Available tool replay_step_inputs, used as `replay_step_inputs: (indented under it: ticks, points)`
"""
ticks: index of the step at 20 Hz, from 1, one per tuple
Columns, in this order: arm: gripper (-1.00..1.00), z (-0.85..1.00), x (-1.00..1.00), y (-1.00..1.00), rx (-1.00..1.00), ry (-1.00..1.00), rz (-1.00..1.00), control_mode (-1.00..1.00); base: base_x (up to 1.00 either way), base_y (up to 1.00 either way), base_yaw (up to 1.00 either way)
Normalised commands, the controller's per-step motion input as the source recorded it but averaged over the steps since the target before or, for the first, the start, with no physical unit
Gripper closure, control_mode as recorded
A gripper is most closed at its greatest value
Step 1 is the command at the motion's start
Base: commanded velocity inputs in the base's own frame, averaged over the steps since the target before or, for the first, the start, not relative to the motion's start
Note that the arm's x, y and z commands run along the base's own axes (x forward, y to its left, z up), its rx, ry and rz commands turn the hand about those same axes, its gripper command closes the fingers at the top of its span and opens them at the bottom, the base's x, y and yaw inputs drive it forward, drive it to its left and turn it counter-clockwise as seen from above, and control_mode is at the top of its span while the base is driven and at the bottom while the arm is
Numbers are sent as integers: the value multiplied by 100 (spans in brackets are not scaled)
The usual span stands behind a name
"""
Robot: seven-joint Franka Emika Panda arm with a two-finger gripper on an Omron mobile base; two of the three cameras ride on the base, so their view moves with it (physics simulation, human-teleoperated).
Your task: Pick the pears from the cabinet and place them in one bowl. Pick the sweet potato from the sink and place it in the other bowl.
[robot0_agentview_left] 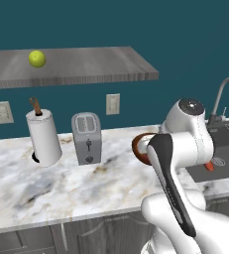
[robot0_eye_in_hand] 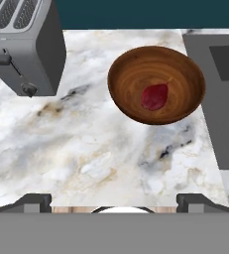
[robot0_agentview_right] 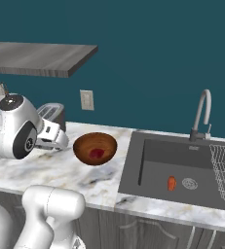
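Hovering above the white marbled worktop (robot0_eye_in_hand: 86, 149), the gripper (robot0_eye_in_hand: 115, 201) has its two dark finger tips (robot0_eye_in_hand: 31, 201) spread wide apart, and nothing is between them. In the hand view the round deep dark reddish-brown wooden bowl (robot0_eye_in_hand: 155, 84) stands on the worktop ahead of the gripper, and the dark red pear (robot0_eye_in_hand: 154, 96) lies inside it, on the bottom. The same bowl (robot0_agentview_right: 95, 147) shows in the right base view, just beside the dark grey rectangular sink (robot0_agentview_right: 182, 170), with the red pear (robot0_agentview_right: 96, 153) in it.

The yellow-green round pear (robot0_agentview_left: 36, 58) sits on the long flat grey wood-grain cabinet slab (robot0_agentview_left: 86, 67), near its left part, high above the worktop. The small orange-red oblong sweet potato (robot0_agentview_right: 171, 183) lies on the floor of the sink, close to the round drain (robot0_agentview_right: 189, 183). A curved chrome tap (robot0_agentview_right: 201, 112) rises behind the basin, and a wire rack (robot0_agentview_right: 224, 170) is at its right side.

A silver two-slot toaster (robot0_agentview_left: 86, 137) stands on the worktop to the left of the bowl, and a white paper towel roll on a holder (robot0_agentview_left: 43, 137) stands further left, near the toaster but apart from it. Two pale wall sockets (robot0_agentview_left: 112, 104) are on the dark teal wall (robot0_agentview_left: 185, 39) behind.
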Motion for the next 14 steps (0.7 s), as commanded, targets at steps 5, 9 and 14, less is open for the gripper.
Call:
replay_step_inputs:
  ticks: [5,9,14]
  points:
    - [-100,0,0,8,0,4,0,-100,0,0,0]
    - [-100,0,0,6,0,1,0,100,0,37,0]
    - [-100,0,0,0,0,0,0,100,33,100,-2]
